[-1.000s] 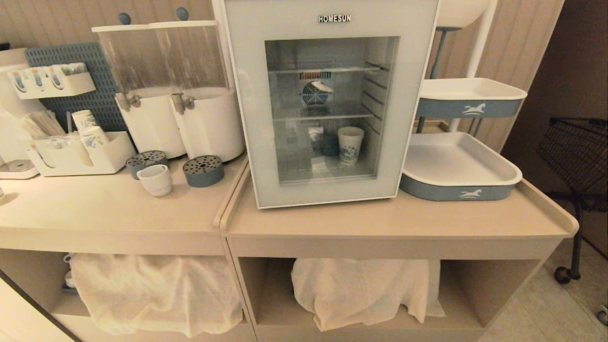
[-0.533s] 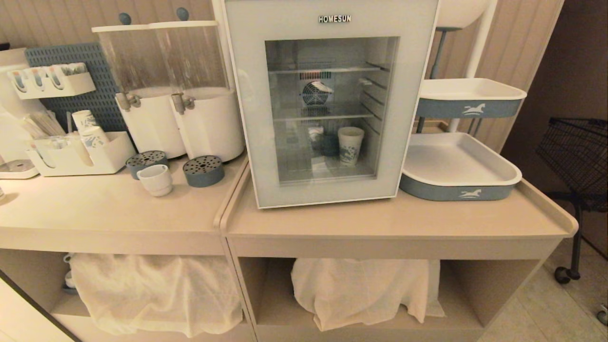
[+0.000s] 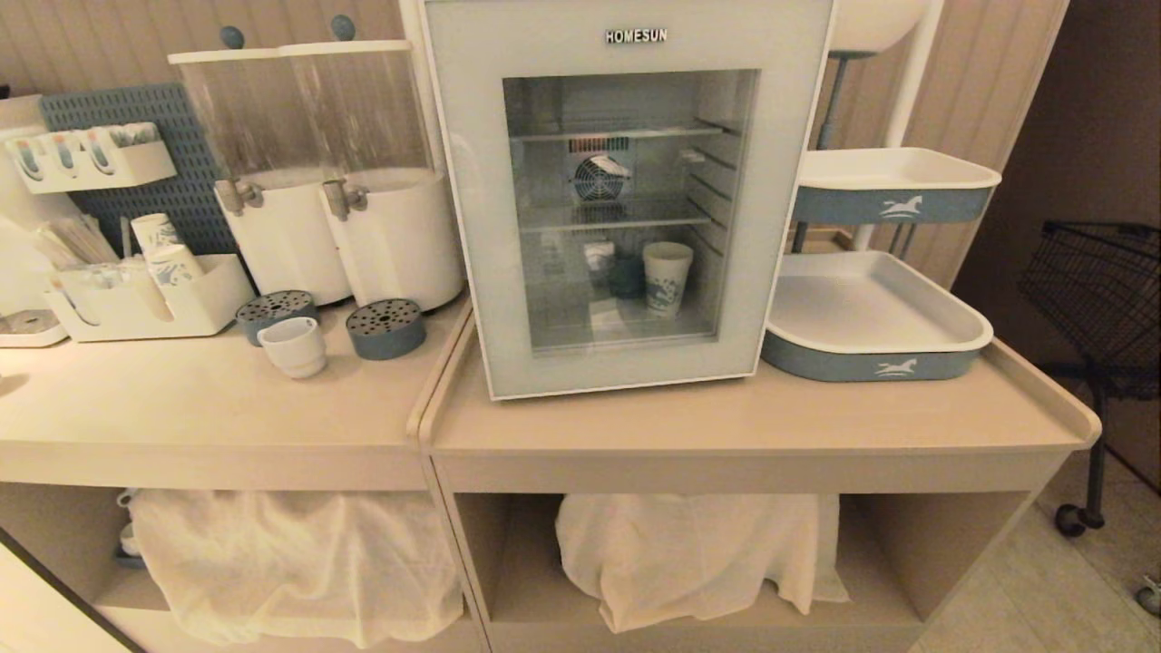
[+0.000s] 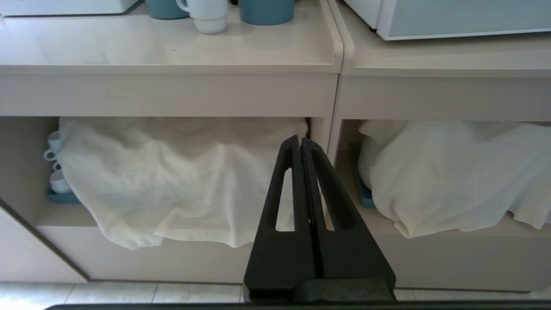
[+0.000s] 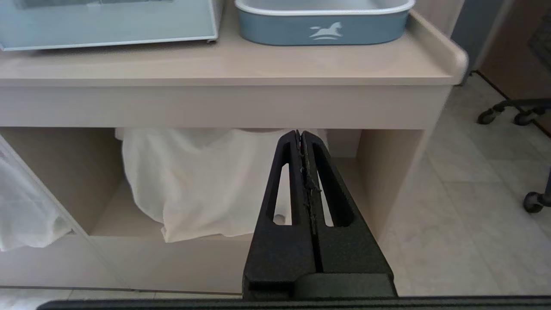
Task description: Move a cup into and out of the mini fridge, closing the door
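Already moving, I hold both the left gripper (image 4: 301,144) and right gripper (image 5: 300,137) clenched empty below the counter, the cup (image 3: 292,346) near its back edge, left of the mini fridge (image 3: 626,195), whose door (image 3: 780,209) needs opening first.

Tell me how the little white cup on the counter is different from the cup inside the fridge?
The cup on the counter is short and squat; the paper cup in the mini fridge is taller. The cup is plain white; the paper cup has a blue pattern. The cup stands out in the open beside a round blue drip tray; the paper cup stands behind the shut glass door. Both stand upright, mouth up.
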